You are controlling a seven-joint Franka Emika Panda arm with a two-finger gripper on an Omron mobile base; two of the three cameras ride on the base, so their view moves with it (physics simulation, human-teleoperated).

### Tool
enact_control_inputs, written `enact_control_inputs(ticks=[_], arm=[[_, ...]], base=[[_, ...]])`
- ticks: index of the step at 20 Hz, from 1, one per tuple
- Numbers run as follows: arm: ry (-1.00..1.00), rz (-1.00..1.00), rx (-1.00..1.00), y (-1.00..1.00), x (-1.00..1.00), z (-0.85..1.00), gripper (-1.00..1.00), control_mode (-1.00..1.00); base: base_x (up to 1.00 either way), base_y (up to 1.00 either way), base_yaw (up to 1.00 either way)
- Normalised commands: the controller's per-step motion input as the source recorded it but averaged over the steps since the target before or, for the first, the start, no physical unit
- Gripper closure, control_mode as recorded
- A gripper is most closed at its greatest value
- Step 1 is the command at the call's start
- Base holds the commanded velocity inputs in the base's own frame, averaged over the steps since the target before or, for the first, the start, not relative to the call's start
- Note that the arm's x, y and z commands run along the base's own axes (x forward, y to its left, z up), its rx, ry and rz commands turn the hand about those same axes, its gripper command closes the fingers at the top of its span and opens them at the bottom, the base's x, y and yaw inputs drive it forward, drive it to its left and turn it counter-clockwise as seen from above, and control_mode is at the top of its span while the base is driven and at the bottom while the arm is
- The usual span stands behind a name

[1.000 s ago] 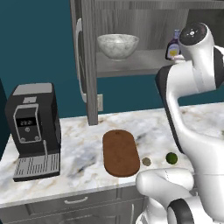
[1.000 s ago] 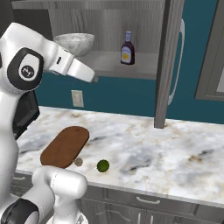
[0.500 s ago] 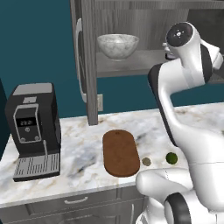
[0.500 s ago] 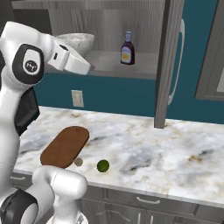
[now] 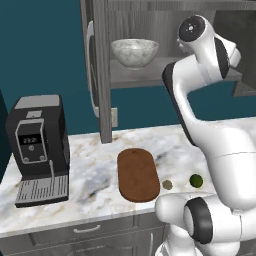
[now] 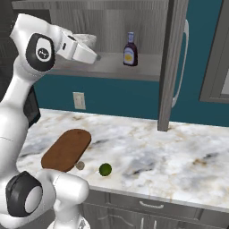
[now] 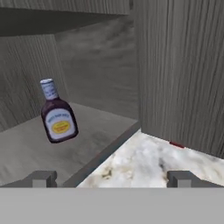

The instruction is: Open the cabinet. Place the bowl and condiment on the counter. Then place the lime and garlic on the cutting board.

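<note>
Marble counter point(image 6: 170, 152) below, cabinet point(image 6: 174, 67) doors open. Bowl point(image 5: 134, 52) and condiment point(image 7: 57, 114) sit on the shelf. My gripper point(image 7: 111, 178), jaws wide and empty, faces the bottle. I judge retrieval is underway; next I advance and close on it.

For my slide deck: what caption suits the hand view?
Open jaws face the condiment standing on the cabinet shelf.

Base views flank arm, share counter point(image 5: 95, 175), hand view nears cabinet point(image 7: 175, 65)
</note>
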Motion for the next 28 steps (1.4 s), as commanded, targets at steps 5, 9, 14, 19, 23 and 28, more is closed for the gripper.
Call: enact_control_inputs(ticks=[5,9,14,19,23,28], arm=[[0.07,0.01,0.00,0.00,0.41,0.00,-1.00,-1.00],[0.24,0.05,-0.02,0.00,0.39,0.00,-1.00,-1.00],[0.19,0.05,-0.04,-0.03,0.21,0.00,-1.00,-1.00],[0.01,0.00,-0.02,-0.12,0.07,0.00,-1.00,-1.00],[0.00,0.00,0.00,-0.28,0.14,-0.10,-1.00,-1.00],[-0.01,0.00,0.00,-0.09,0.10,-0.10,-1.00,-1.00]], base=[[0.00,0.00,0.00],[0.00,0.00,0.00],[0.00,0.00,0.00],[0.00,0.00,0.00],[0.00,0.00,0.00],[0.00,0.00,0.00]])
